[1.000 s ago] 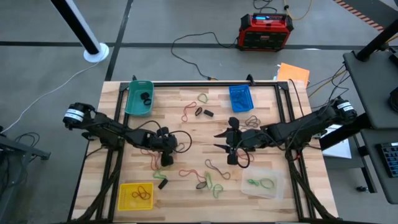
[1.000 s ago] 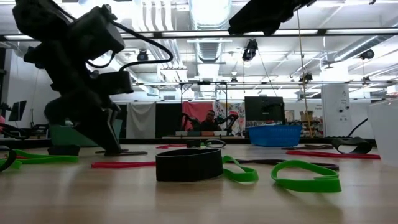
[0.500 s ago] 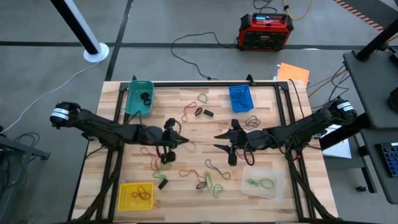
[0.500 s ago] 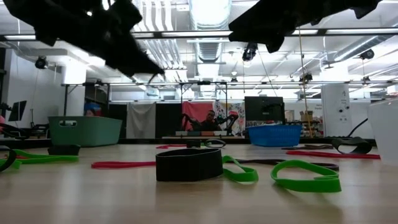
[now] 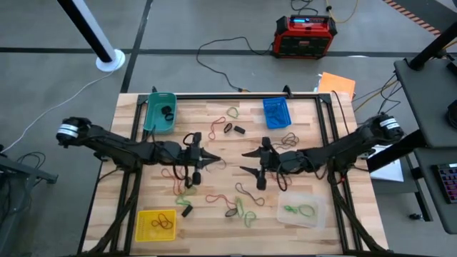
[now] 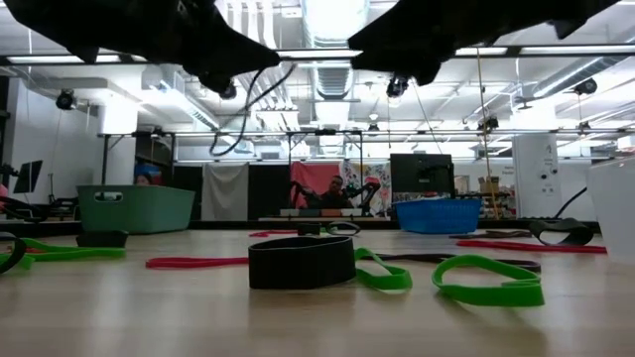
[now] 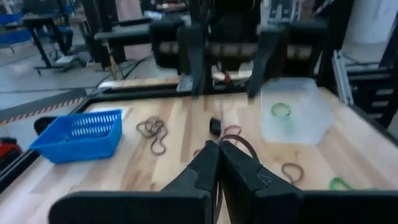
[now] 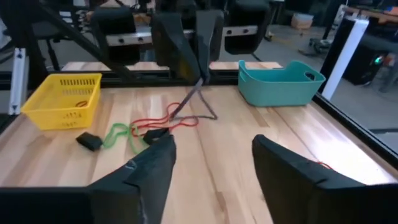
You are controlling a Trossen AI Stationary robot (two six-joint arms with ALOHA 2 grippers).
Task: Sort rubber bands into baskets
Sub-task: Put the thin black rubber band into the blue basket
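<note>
My left gripper hangs above the table's middle, shut on a thin reddish-brown rubber band. My right gripper faces it from the right, open and empty, a short way off; it also shows in its own wrist view. Several red, green and black bands lie flat on the wood. The teal basket stands far left, the blue one far right, the yellow one near left and the clear one near right. My left gripper pinches the band's upper end between its two fingertips. The fingers lie about level and point toward the table's right. The band hangs below them in two straight strands that spread apart into a loop that ends in the air, well above the table.
A wide black band and green bands lie near the front edge. A red-and-black box and cables sit on the floor beyond the table. A person sits far off in the room.
My left gripper has risen from the table, tipped from pointing down to about level, and gone a little toward the right edge, drawing the band up with it. My right gripper has drifted slightly toward the left, still open.
</note>
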